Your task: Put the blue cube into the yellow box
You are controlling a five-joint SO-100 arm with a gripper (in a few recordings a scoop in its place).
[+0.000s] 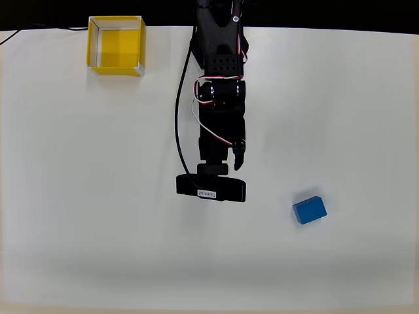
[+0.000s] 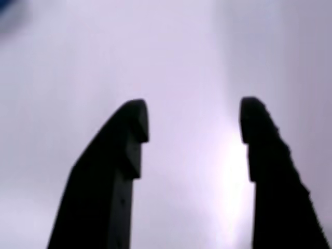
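Observation:
In the overhead view the blue cube (image 1: 309,210) lies on the white table (image 1: 78,196) at the lower right, slightly turned. The yellow box (image 1: 116,44) stands open-topped at the far left corner, its yellow floor showing. My black arm reaches down from the top centre, and its gripper (image 1: 220,171) hangs over the table's middle, left of the cube and apart from it. In the wrist view the gripper (image 2: 194,119) is open, two dark fingers (image 2: 111,171) spread with only bare table between them. A blue blur (image 2: 8,10) sits in that view's top left corner.
A black cable (image 1: 178,111) runs along the arm's left side. A thin dark wire (image 1: 26,30) crosses the table's far left edge. White table surface lies between the cube and the box.

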